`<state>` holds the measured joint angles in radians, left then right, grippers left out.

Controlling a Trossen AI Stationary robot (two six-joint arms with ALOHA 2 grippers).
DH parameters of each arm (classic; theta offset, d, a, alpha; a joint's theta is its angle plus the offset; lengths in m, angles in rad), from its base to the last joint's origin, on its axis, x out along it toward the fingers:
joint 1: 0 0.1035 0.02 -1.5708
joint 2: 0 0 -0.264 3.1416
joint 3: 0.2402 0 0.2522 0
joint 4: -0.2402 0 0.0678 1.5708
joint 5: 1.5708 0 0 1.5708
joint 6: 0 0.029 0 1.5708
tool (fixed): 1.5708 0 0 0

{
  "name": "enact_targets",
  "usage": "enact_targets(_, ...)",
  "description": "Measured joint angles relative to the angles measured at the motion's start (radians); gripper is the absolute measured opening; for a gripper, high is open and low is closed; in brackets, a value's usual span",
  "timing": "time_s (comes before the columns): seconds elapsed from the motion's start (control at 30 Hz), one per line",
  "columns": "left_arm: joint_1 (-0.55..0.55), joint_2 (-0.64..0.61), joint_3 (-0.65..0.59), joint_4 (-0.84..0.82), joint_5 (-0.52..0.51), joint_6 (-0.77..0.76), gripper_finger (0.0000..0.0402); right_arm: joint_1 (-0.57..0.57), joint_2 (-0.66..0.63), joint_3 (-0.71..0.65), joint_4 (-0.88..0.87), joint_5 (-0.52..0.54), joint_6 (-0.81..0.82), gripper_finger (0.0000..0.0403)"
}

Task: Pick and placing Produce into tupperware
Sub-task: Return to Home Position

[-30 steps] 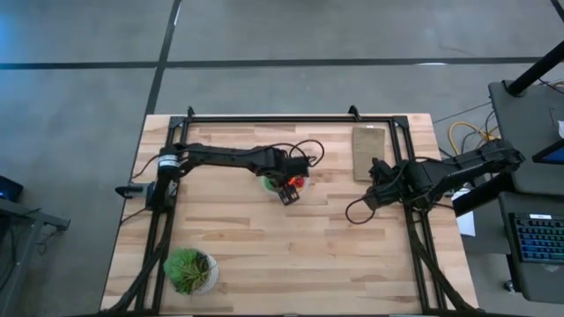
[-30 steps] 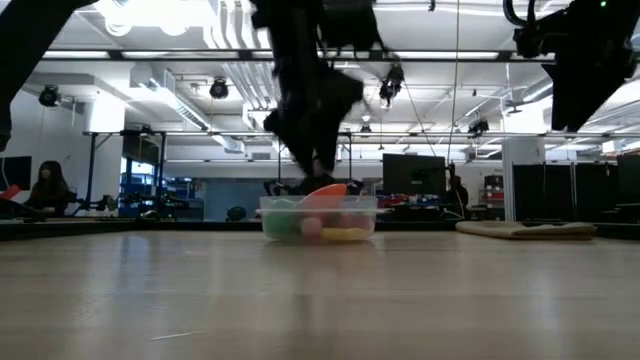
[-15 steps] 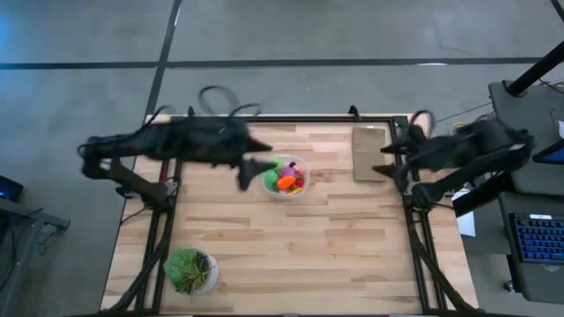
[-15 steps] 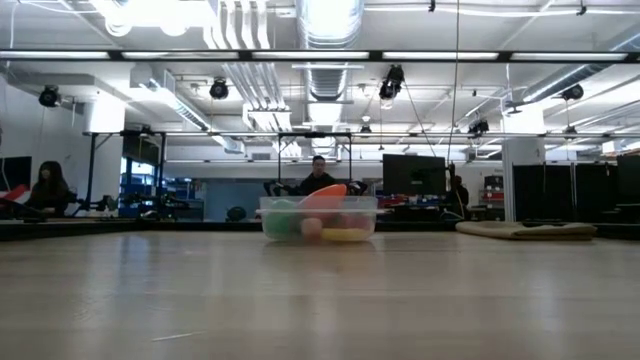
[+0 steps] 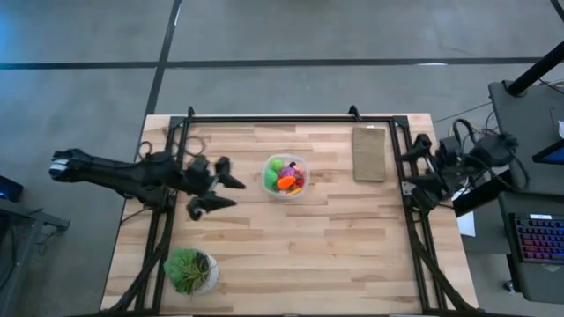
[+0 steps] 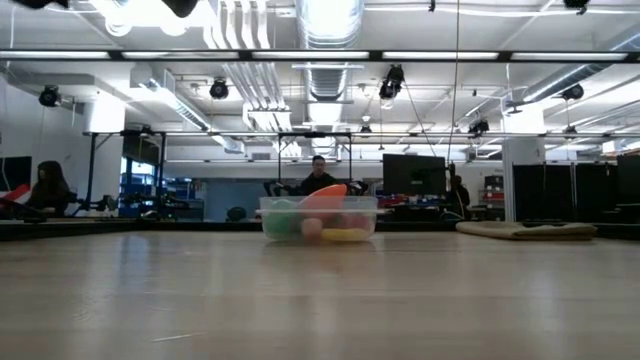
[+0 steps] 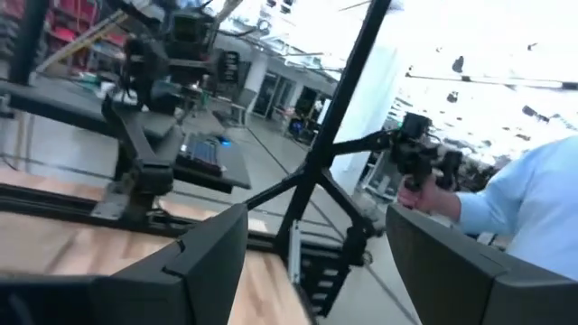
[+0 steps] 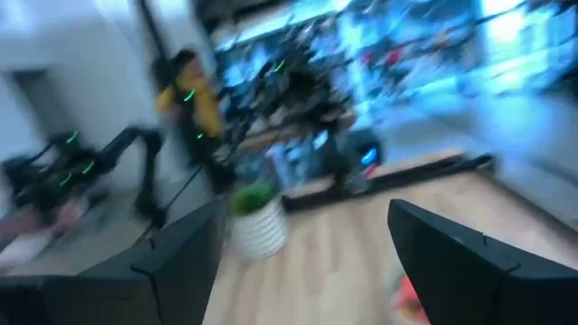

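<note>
The round clear tupperware (image 5: pixel 286 174) stands on the table's far middle, and the low view shows it too, tupperware (image 6: pixel 318 218). Inside lies the produce (image 5: pixel 284 177): green, orange, red, yellow and purple pieces, with an orange one sticking above the rim (image 6: pixel 325 193). My left gripper (image 5: pixel 231 192) hangs open above the table, left of the tupperware and pointing at it, with nothing between its fingers (image 7: pixel 208 262). My right gripper (image 5: pixel 404 172) is open too, drawn back at the table's right edge, and holds nothing (image 8: pixel 302 262).
A folded brown cloth (image 5: pixel 370 152) lies at the far right. A leafy plant in a white pot (image 5: pixel 191 270) stands at the near left corner and shows in the right wrist view as the pot (image 8: pixel 257 226). People sit and stand in the room beyond the table.
My left gripper has pulled away from above the tupperware toward the table's left edge, rising and tipping from pointing down to about level. My right gripper has drawn back toward the right edge, risen and tipped level. Both have left the low view. The tupperware has stayed put.
</note>
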<state>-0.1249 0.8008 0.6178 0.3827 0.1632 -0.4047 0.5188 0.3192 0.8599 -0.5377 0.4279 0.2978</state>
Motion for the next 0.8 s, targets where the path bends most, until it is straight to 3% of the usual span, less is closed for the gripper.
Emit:
enact_targets(0.2,0.066,-0.292,-0.191,-0.044,-0.047,0.020,0.0249,0.000,-0.219,-0.226,0.118,0.101,-0.033,0.0302)
enact_targets(0.33,0.085,-0.418,-0.305,-0.052,-0.083,0.019,0.0249,0.000,-0.311,-0.359,0.160,0.130,-0.011,0.0302)
enact_targets(0.47,0.086,-0.587,-0.401,-0.061,-0.150,0.018,0.0249,-0.003,-0.312,-0.447,0.237,0.202,-0.011,0.0302)
enact_targets(0.63,0.086,-0.772,-0.531,-0.094,-0.212,0.011,0.0249,-0.002,-0.307,-0.549,0.311,0.205,-0.012,0.0302)
enact_targets(0.8,0.086,-0.745,-0.606,-0.072,-0.237,-0.034,0.0249,-0.003,-0.319,-0.648,0.334,0.206,0.035,0.0302)
